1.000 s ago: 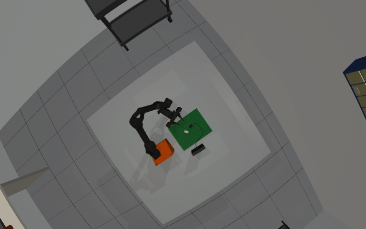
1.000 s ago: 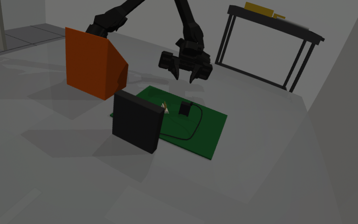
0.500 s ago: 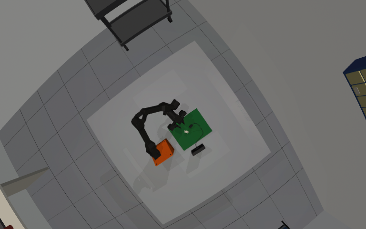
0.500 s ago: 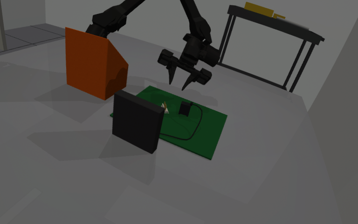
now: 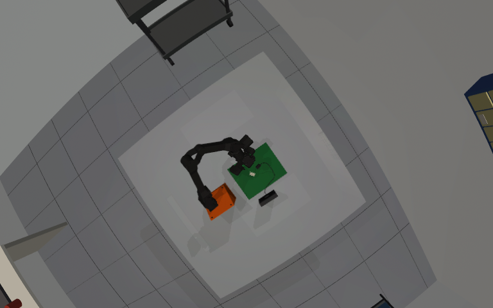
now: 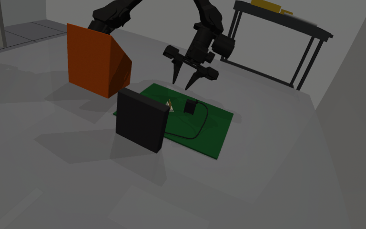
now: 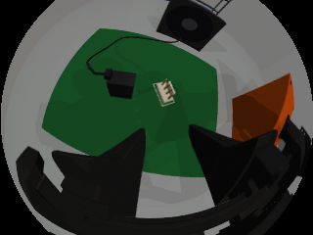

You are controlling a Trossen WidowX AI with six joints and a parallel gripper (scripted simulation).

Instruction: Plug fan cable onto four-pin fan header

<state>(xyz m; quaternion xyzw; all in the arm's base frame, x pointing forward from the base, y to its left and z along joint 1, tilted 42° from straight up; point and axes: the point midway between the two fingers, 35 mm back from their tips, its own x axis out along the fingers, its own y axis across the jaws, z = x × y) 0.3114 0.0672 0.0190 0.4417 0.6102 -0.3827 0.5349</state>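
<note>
The fan plug (image 5: 258,166) (image 6: 190,107) (image 7: 121,84), a small black block with a thin black cable (image 5: 274,174) (image 6: 207,113) (image 7: 89,59), rests on the green board (image 5: 269,156) (image 6: 210,145) (image 7: 68,117). The white fan header (image 5: 252,174) (image 6: 171,108) (image 7: 164,92) has bare brass pins. The plug is apart from it, to its left in the wrist view. My gripper (image 6: 179,87) (image 7: 167,131) is open and empty, above the board's edge on the arm's side. Nothing is between its fingers, and it is clear of plug and header.
The black fan (image 5: 268,198) (image 6: 140,121) (image 7: 191,24) stands upright beside the board's far edge, joined to the cable. An orange wedge-shaped block (image 5: 222,203) (image 6: 88,59) (image 7: 259,113) stands by the arm's base, to the right in the wrist view.
</note>
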